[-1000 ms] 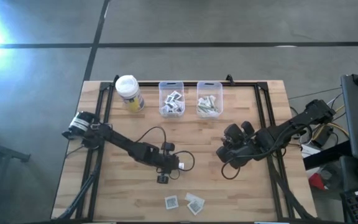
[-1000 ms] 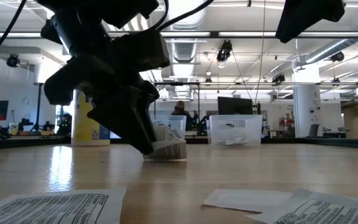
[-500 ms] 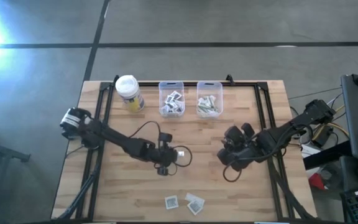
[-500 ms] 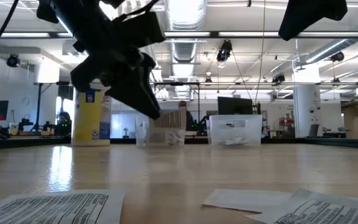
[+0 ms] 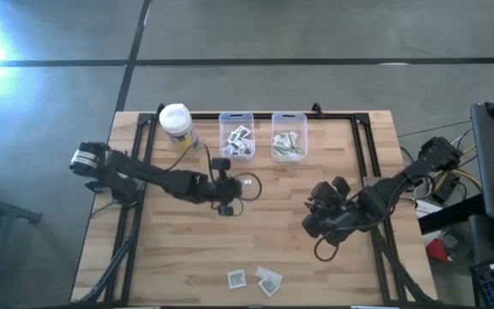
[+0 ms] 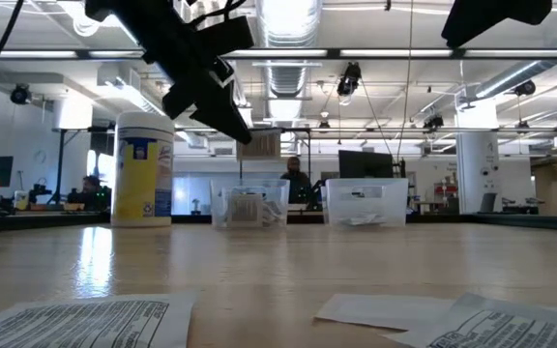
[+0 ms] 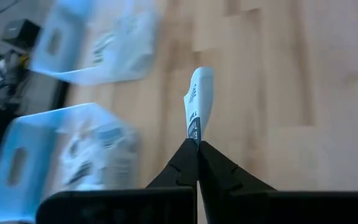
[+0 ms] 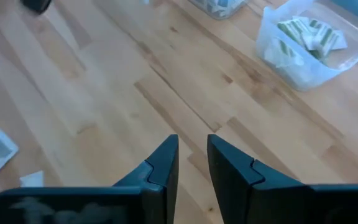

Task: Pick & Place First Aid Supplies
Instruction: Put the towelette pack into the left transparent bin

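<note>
Packets of first aid supplies lie in a few places: one white packet (image 7: 197,102) is pinched between the pressed-together fingers of the left gripper (image 5: 226,184), up in the air over the middle of the tabletop (image 5: 281,257), just in front of the left clear bin (image 5: 237,136). That bin and the right clear bin (image 5: 289,135) sit side by side at the far edge, each with packets inside. A yellow container (image 5: 177,128) with a white lid stands near the far left corner. Three more packets (image 5: 256,278) lie flat close to the near edge. The right gripper (image 8: 191,162) hangs over the right half of the tabletop, its fingers a little apart and holding nothing.
</note>
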Controlling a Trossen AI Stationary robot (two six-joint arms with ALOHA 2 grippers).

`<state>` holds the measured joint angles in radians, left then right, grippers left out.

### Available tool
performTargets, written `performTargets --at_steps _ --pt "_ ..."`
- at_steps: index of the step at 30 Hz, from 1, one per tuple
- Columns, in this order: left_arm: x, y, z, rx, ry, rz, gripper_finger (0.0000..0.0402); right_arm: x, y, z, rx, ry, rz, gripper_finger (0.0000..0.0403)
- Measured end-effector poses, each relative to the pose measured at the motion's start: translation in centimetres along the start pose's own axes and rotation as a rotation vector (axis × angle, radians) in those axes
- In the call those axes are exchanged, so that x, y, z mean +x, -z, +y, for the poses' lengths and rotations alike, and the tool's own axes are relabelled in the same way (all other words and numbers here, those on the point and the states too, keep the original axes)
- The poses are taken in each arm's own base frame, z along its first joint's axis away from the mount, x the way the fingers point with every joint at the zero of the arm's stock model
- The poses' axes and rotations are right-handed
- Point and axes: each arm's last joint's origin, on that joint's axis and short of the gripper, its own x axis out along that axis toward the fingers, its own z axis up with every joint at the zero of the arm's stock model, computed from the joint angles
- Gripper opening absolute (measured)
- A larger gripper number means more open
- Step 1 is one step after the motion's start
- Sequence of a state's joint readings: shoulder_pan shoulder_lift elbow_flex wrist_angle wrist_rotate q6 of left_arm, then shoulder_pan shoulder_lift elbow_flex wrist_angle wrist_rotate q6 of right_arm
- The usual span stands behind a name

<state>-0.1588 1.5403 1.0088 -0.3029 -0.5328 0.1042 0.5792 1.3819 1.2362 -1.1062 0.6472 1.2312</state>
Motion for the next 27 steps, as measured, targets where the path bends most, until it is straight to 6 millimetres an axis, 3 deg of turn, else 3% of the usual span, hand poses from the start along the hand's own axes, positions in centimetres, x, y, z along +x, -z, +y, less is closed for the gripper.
performTargets --at_steps 10,17,22,27 --pt "0.0 0.5 7.3 -0.087 -0.157 0.014 0.0002 -0.7 0.8 0.9 -0.002 -0.079 -0.012 0.0087" --pt "1.5 2.2 12.4 -0.182 -0.228 0.062 0.0001 -0.6 1.1 1.5 0.012 -0.119 -0.025 0.0073" --pt "2.9 3.4 14.4 -0.248 -0.173 0.063 0.0002 0.0 1.4 2.1 0.007 -0.115 -0.026 0.0068" --pt "4.2 4.2 15.2 -0.277 -0.185 0.093 0.0001 0.7 1.8 2.8 0.003 -0.112 -0.024 0.0074"
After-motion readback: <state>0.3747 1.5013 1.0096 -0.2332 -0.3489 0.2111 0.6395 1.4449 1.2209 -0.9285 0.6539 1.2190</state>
